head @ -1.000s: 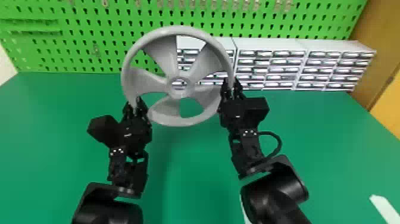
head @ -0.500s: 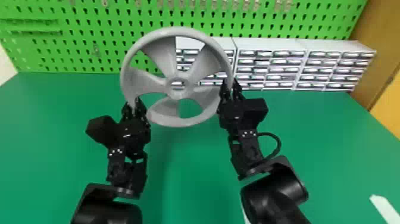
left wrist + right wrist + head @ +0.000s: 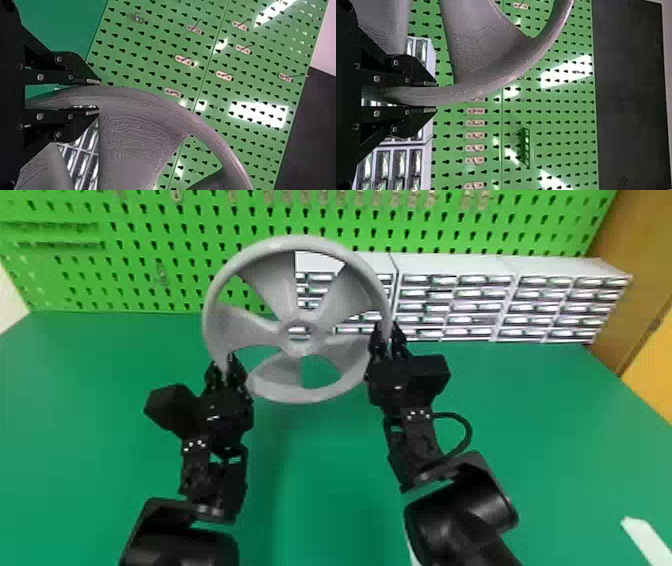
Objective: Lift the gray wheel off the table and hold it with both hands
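Since both grippers have the rim, the lift looks all but done; gray wheel stands upright above the green surface, face toward the head camera; clearance beneath is hard to judge from above, but it seems off the surface.

Left gripper is on the rim near 8 o'clock, fingers closed to the rim's thickness, one on each side; right gripper has the same pinch near 3 o'clock, also parted only by the rim.

Handling: likely light for its size, probably stiff printed plastic; smooth curved rim could roll or slip in flat fingers if the hands move unevenly; broad spokes probably sturdy, though a knock could chip an edge; rim is the right hold, opposite sides best; left sits a bit lower than right, so keep both levels matched and don't squeeze or pull apart.

Edges and room: green pegboard behind, toward 12 o'clock, with metal hooks on it; drawer cabinets run from behind the wheel out toward 2 o'clock; pushing forward risks contact; safer travel seems toward 6 o'clock; otherwise just hold steady.
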